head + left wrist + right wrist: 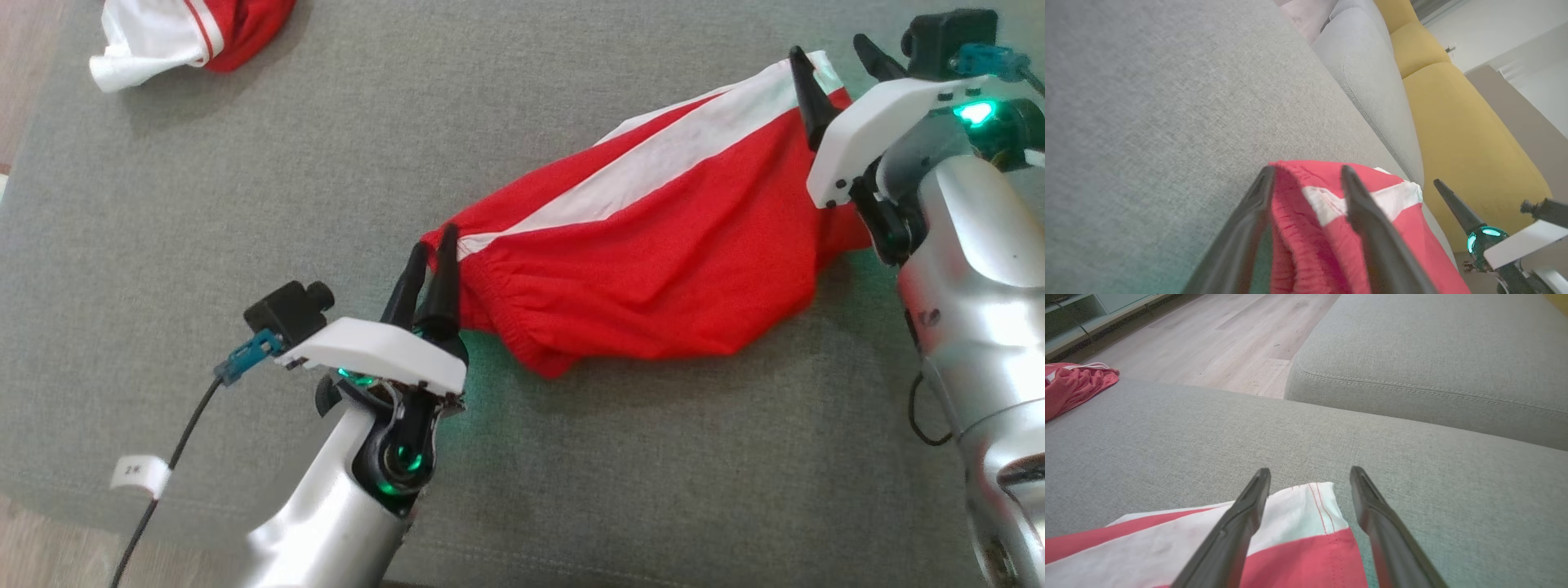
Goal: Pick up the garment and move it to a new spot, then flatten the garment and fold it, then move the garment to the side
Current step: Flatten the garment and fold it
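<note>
progress check: the red fabric garment with a broad white stripe (653, 245) lies stretched out long across the grey woven sofa cushion (245, 204), one end at each claw. so i'd say the "pick it up and move it to a new spot" part looks done.

left claw (434, 245) sits at the gathered elastic waistband (1294, 228). its fingers are spread with the cloth loose between them, not pinching anything. right claw (829, 49) is wide too, hovering over the white hem corner (1306, 498) with nothing gripped.

flattening looks maybe halfway to me. the stripe side runs fairly straight, but the lower edge bulges and has creases. no fold in it yet, and the move to the side isn't done either.

there's also a crumpled red and white cloth (188, 33) at the far corner of the cushion, well apart from all this.
</note>
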You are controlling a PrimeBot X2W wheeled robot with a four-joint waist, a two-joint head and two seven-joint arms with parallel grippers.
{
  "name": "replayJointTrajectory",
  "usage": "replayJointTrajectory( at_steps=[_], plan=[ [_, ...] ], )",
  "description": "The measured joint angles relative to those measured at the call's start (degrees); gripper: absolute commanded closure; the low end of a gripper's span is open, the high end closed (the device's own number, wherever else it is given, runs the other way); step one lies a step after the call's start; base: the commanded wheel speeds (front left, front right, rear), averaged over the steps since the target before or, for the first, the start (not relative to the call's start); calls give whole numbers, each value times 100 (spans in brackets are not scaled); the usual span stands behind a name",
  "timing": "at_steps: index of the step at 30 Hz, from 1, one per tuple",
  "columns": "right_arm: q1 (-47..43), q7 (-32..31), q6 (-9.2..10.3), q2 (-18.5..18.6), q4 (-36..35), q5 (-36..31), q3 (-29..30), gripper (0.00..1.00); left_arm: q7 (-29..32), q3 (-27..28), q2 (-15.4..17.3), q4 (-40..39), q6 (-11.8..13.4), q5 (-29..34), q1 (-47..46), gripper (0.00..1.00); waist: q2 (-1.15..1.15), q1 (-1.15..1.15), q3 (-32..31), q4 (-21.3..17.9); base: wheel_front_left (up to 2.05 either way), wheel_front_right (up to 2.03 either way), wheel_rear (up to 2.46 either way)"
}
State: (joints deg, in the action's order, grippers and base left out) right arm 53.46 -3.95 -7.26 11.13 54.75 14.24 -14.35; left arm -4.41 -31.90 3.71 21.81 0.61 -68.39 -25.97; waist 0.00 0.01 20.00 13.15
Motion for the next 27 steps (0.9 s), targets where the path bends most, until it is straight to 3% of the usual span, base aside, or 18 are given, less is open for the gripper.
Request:
replayJointTrajectory(
  at_steps=[6, 13, 25, 26, 27],
  plan=[
    [64, 88, 0, 68, 151, 266, -343, 0, -459, -164, 347, -221, -25, 664, 55, 0, 0, -1, -136, -74, 0, 0, 0],
    [0, -471, 0, 356, 232, 734, -883, 0, -850, -182, 867, -776, 324, 1386, 572, 0, 0, -2, -379, -109, 0, 0, 0],
    [-817, -1552, 0, 812, -8, 1724, -1414, 0, -987, 55, 1161, -1766, 858, 1913, 1769, 0, 0, -1, -602, 82, 0, 0, 0],
    [-841, -1592, 0, 826, -49, 1781, -1437, 38, -988, 62, 1159, -1826, 891, 1925, 1818, 0, 0, -1, -610, 102, 0, 0, 0],
    [-862, -1602, 0, 829, -79, 1831, -1455, 64, -988, 69, 1158, -1873, 904, 1952, 1856, 0, 0, -1, -617, 118, 0, 0, 0]
  ],
)
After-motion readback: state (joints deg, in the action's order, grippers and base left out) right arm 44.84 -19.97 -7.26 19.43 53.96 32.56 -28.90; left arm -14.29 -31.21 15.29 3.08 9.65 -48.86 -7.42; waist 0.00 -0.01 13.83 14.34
